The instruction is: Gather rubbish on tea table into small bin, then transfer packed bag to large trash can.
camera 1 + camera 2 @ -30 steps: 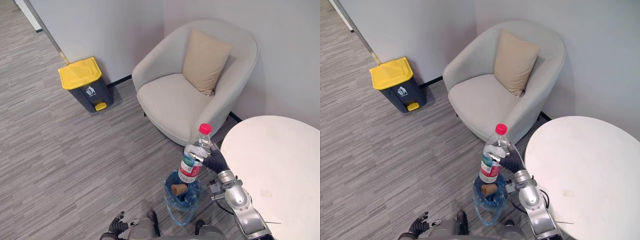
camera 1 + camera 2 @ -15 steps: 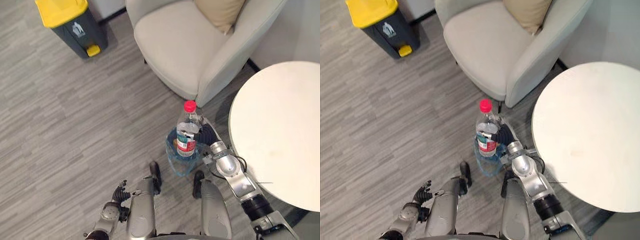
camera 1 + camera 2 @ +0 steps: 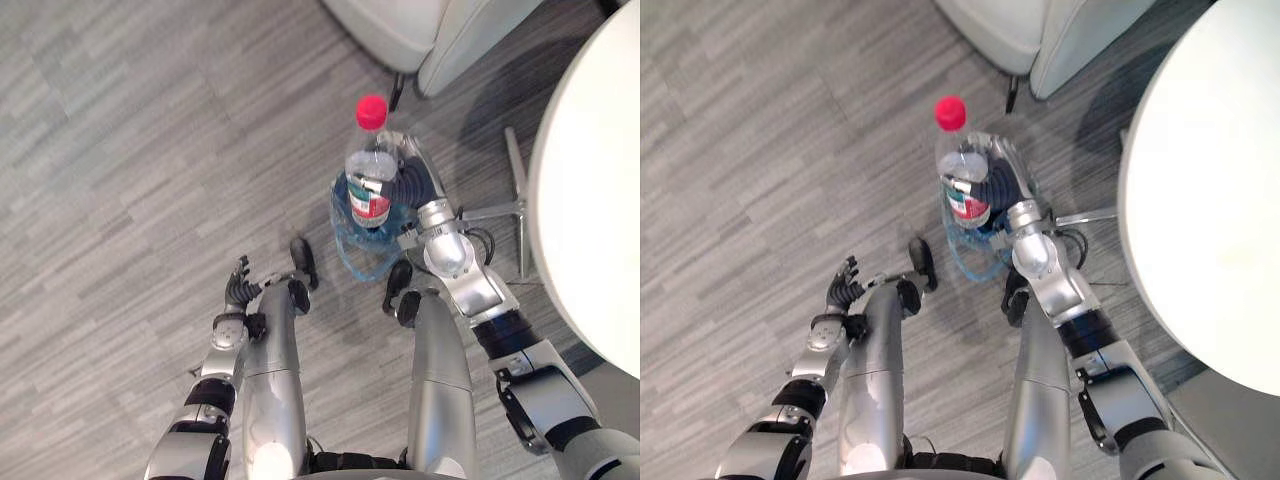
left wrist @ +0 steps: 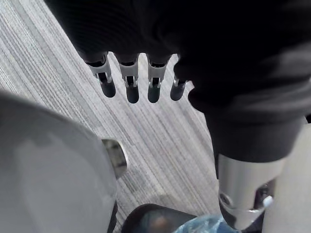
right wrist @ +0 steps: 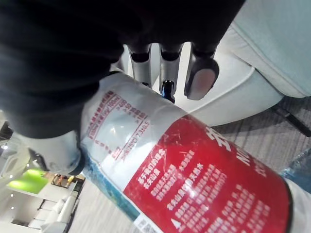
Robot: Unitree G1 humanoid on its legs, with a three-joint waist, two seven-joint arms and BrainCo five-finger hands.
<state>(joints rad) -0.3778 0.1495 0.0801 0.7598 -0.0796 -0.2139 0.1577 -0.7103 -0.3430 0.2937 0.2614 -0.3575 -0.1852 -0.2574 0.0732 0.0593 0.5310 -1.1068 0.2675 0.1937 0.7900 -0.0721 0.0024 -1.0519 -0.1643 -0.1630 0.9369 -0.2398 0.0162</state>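
Right hand [image 3: 414, 186] stays clamped on the clear red-capped plastic bottle [image 3: 369, 178] over the blue-bagged bin [image 3: 349, 248]; it has lowered the bottle. Release remains; left hand [image 3: 240, 291] hangs slack-fingered.

Two silver-grey arms, the left arm [image 3: 213, 395] and the right arm [image 3: 478, 292], made of smooth rounded shells with black bands and black collars at the joints, and with a polished round joint [image 3: 447, 253] just behind the right wrist. On the left hand [image 3: 238, 290] and the right hand [image 3: 418, 188], a dark ribbed cover [image 4: 243, 73] over wrist and back. Beyond the cover, slim silver fingers [image 4: 132, 90] in a row with glossy dark tips, and a paler oval pad on one right fingertip [image 5: 199, 80].
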